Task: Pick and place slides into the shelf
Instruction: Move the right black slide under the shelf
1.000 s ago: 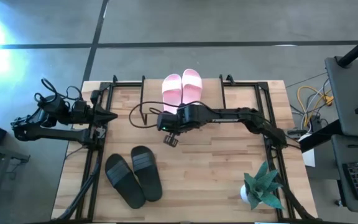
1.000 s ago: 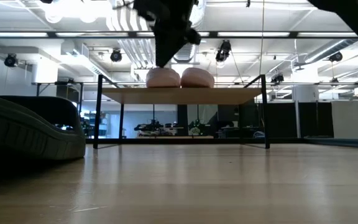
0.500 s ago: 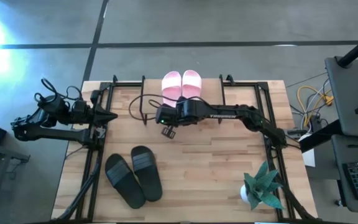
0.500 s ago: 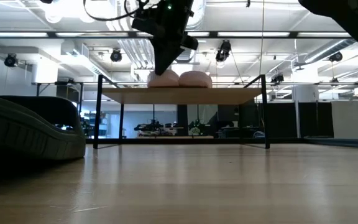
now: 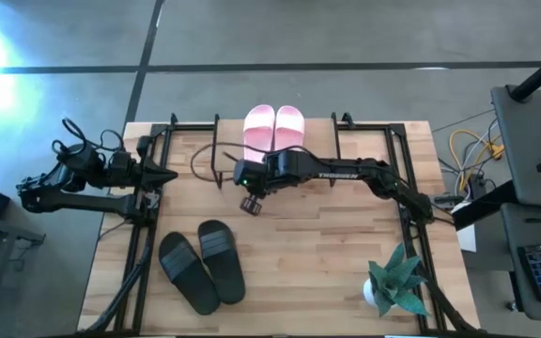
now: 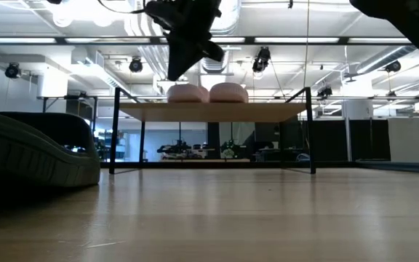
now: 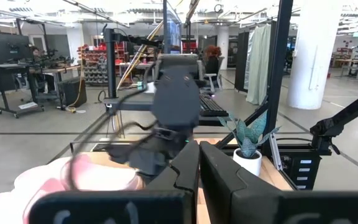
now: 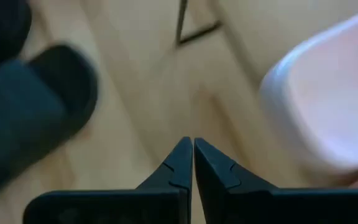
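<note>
pink pair [image 5: 274,125] sits side by side on the shelf [image 6: 213,111], toes toward the far edge of the bench [image 5: 336,253]; in the low view both pink soles rest on the plank top, so i judge that half of the job placed; black pair [image 5: 203,267] lies on the bench near its front left, the two slides touching along their inner edges, not yet on the shelf.

right end effector [image 5: 250,203] hangs over open bench just in front of the pink pair, arm stretched in from the right; its fingers [image 8: 180,163] are pressed tip to tip with nothing between them (the right wrist view shows bare wood under the tips, a black slide to one side and a pink sole to the other); left end effector [image 5: 164,176] is parked at the left frame of the rig, fingers closed together and empty, pointing across the bench.

step in hand, as i read it: between placements, the right arm free and turned toward the black pair.

next move calls for: spreading the fingers, carrying them over the nearer black slide, coming down on its strap or side edge and closing; then lifting it clear of its mate, which lies against it and may be dragged along; free plank space beside the pink pair cannot be judged from above, so i would check that before release.
</note>
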